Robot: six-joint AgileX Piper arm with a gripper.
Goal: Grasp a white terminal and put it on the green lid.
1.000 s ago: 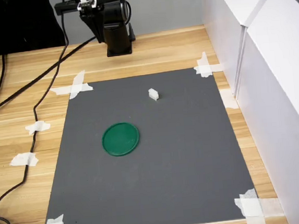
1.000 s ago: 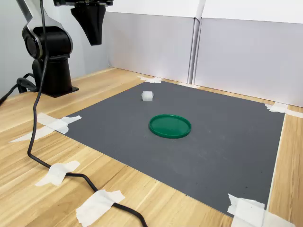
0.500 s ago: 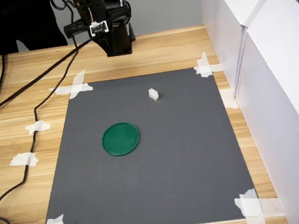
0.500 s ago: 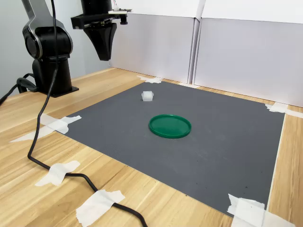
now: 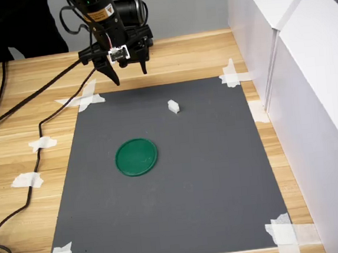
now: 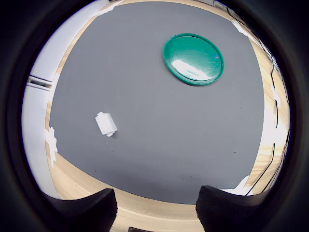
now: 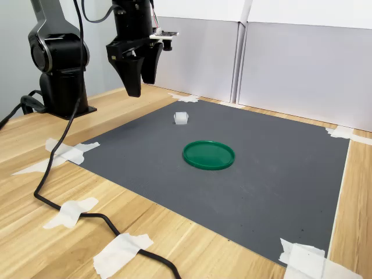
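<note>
Approach step: gripper (image 5: 130, 75) aloft, fingers spread and empty, beyond the grey mat's (image 5: 221, 181) far edge; white terminal (image 5: 174, 106) lies on the mat, apart from the green lid (image 5: 137, 157); next move likely calls for descent astride the terminal.

A matt dark-grey mat (image 5: 179, 179) is lying smooth and glare-free over a pale, varnished wooden tabletop (image 5: 39, 203) that is showing long grain lines. The round dark-green plastic lid (image 6: 193, 59) is catching a bright sheen in the wrist view. The small white plastic terminal (image 5: 174, 106) is looking dull and opaque. Crinkled strips of white paper tape (image 7: 120, 253) are holding the mat's corners, while the black gripper (image 5: 128, 72) is showing a satin plastic finish beside smooth white panels (image 7: 302, 70).
</note>
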